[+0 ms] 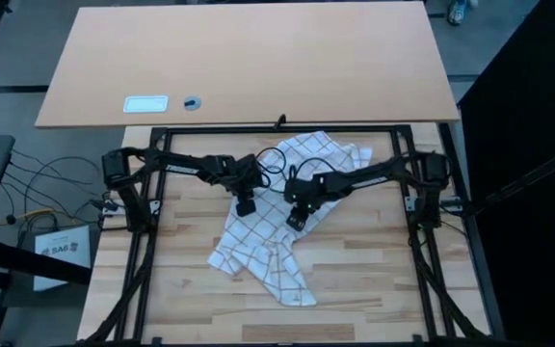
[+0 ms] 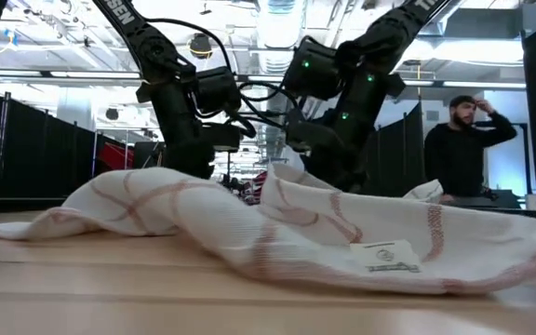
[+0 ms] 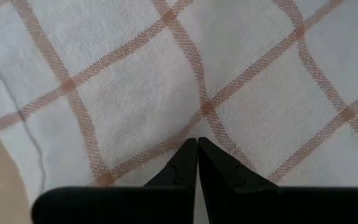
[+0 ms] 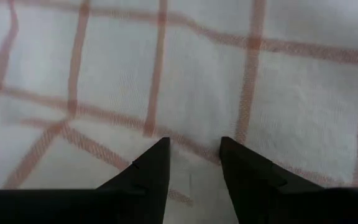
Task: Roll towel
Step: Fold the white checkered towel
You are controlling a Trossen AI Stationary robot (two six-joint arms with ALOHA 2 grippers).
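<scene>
The white towel (image 1: pixel 276 241) with reddish-brown check lines lies crumpled on the wooden table, running from the far middle (image 1: pixel 321 152) to the near middle. It also shows in the low view (image 2: pixel 249 223), with a small white label (image 2: pixel 386 256) on it. My left gripper (image 1: pixel 247 205) is shut over the towel's left part, fingers pointing down (image 3: pixel 197 143). My right gripper (image 1: pixel 297 220) is open over the towel's middle (image 4: pixel 193 146), a strip of cloth showing between its fingertips. In the low view the towel's folds hide both grippers' tips. My left gripper's shut fingertips (image 3: pixel 191 155) point down at a flat, single-looking stretch of the towel (image 3: pixel 166 99), next to a crossing of check lines. I cannot tell whether they touch the cloth. My right gripper's open fingers stand close over the towel; I cannot tell whether they touch it.
A black frame (image 1: pixel 152 202) borders the wooden table on the left, right and far sides. Beyond it stands a lighter table (image 1: pixel 258 58) with a white card (image 1: pixel 145 103) and a small round thing (image 1: pixel 192 101). A person (image 2: pixel 463 149) stands in the room behind.
</scene>
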